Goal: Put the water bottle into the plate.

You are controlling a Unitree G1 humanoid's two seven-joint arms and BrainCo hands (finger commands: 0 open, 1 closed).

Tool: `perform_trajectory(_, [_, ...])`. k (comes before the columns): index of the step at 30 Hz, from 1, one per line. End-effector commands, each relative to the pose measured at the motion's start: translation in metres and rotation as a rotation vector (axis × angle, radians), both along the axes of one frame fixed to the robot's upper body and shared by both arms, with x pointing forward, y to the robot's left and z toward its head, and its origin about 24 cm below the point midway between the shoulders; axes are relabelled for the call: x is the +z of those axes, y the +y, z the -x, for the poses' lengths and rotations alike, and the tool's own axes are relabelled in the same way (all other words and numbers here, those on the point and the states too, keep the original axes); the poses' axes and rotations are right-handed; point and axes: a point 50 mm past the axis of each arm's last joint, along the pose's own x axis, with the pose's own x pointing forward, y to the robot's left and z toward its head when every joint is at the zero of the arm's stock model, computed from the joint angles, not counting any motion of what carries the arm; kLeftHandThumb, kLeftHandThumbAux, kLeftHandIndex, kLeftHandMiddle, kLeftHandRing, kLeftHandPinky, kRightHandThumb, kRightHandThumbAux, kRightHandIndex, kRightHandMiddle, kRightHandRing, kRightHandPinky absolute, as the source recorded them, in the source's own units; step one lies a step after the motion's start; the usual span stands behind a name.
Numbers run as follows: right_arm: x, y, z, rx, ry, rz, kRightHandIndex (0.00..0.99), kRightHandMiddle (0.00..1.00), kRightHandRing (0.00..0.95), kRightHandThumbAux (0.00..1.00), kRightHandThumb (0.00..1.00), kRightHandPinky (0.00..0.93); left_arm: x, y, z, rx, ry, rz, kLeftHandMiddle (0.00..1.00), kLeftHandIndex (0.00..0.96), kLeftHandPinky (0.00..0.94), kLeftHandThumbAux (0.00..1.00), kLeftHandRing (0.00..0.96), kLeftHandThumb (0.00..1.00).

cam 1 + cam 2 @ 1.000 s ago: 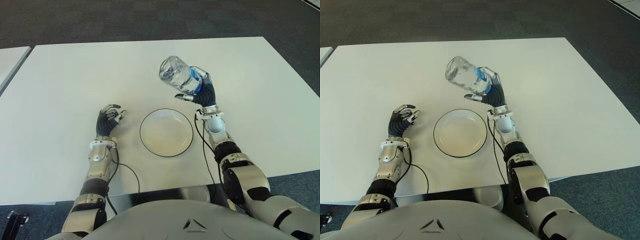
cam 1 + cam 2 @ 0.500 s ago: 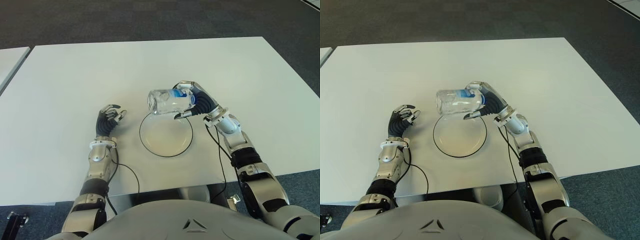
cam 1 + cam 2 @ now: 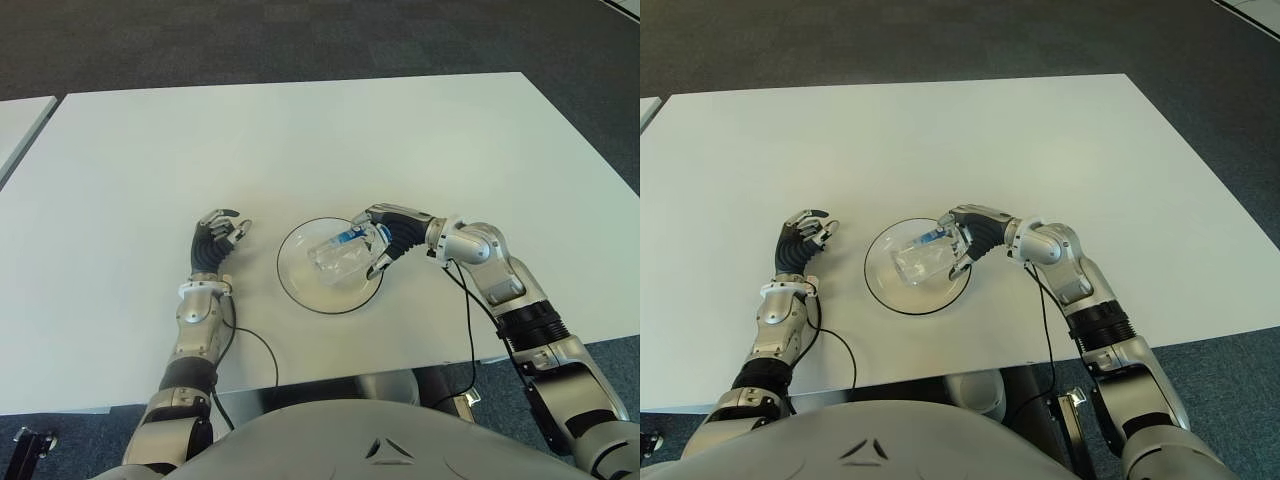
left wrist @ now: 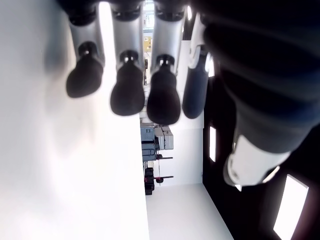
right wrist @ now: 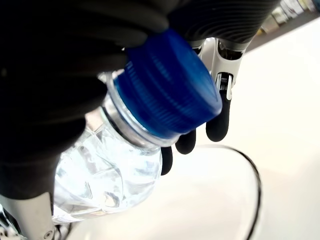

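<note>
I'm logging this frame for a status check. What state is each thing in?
water bottle: capped, held tilted just above the plate, gripped near its neck.
plate: on the table, empty, under the bottle.
right hand: closed around the bottle, over the plate's right rim.
left hand: left of the plate, fingers loosely curled, holding nothing.
table: white, carrying the plate.

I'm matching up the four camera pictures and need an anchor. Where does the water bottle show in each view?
Left eye view: water bottle lies tilted over the plate, held by the right hand.
Right eye view: same, at centre.
Left wrist view: not in it.
Right wrist view: fills the near field, blue cap foremost.
Shared landmark: the plate's dark rim, except in the left wrist view.
</note>
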Motion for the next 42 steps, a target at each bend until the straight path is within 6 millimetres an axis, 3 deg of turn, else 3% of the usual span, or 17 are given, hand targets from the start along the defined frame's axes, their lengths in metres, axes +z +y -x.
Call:
perform_trajectory(1, [-0.0037,0.0033,-0.0003,-0.034,0.008,0.033,0.440,0.816,0.815,0.718,0.707,0.819,-0.0099,0.0012,0.0063,0.009,0.060,0.004,0.763,0.436,0.761,0.716,0.766,0.704])
perform_trajectory(5, [-0.0057,0.0020,-0.0005,-0.060,-0.005,0.059,0.441,0.818,0.817,0.717,0.708,0.825,-0.0108,0.0017,0.0067,0.027,0.069,0.010,0.748,0.436,0.728,0.716,0.749,0.705])
perform_trajectory(22, [-0.0072,0.0008,0.0023,-0.128,-0.135,0.140,0.440,0.825,0.819,0.717,0.704,0.821,-0.0091,0.0023,0.0069,0.001,0.051,-0.001,0.761,0.435,0.770,0.716,0.767,0.704])
perform_trajectory(35, [-0.0043,0.0049,0.0059,-0.146,-0.180,0.137,0.430,0.714,0.708,0.720,0.684,0.695,-0.0093,0.0014,0.0071,0.018,0.053,0.002,0.751,0.435,0.747,0.716,0.750,0.704])
perform_trajectory(42, [-0.0057,0.0080,0.0089,-0.134,-0.192,0.045,0.419,0.510,0.519,0.722,0.680,0.508,-0.0094,0.0013,0.0067,0.002,0.053,0.011,0.755,0.435,0.760,0.716,0.757,0.704])
